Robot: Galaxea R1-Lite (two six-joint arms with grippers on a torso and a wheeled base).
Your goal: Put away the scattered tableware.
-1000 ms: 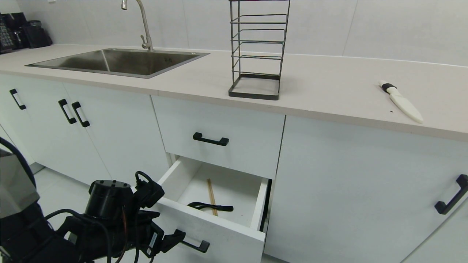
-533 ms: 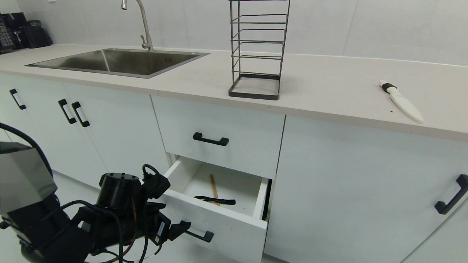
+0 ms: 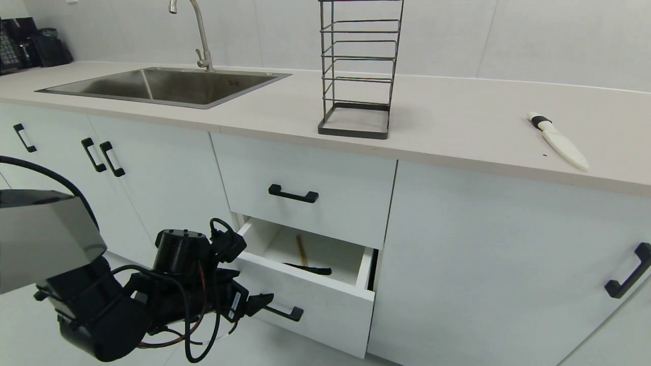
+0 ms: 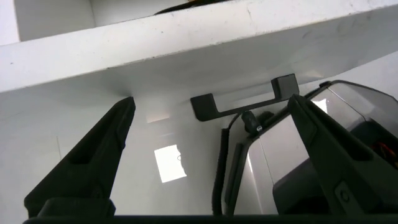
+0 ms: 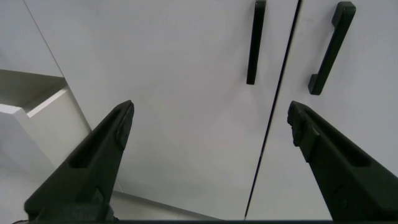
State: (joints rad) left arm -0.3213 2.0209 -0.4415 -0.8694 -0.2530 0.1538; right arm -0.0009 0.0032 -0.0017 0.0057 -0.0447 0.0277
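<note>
Left jaws spread before drawer handle (image 4: 239, 110); head view shows chopstick (image 3: 302, 249) inside.

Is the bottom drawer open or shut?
Partly open. The bottom drawer has its front standing out from the cabinet, and a wooden stick and a black utensil show inside it.

I judge this a kitchen. A steel sink (image 3: 168, 86) with tap (image 3: 201, 30) sits in a long pale counter (image 3: 457, 112). Below are white cabinets (image 3: 168, 173) and drawers (image 3: 335, 178) with black handles (image 3: 293, 193). Wall tiles (image 3: 534, 35) run behind. A wire rack (image 3: 352, 132) and a knife (image 3: 558, 142) rest on the counter.
</note>
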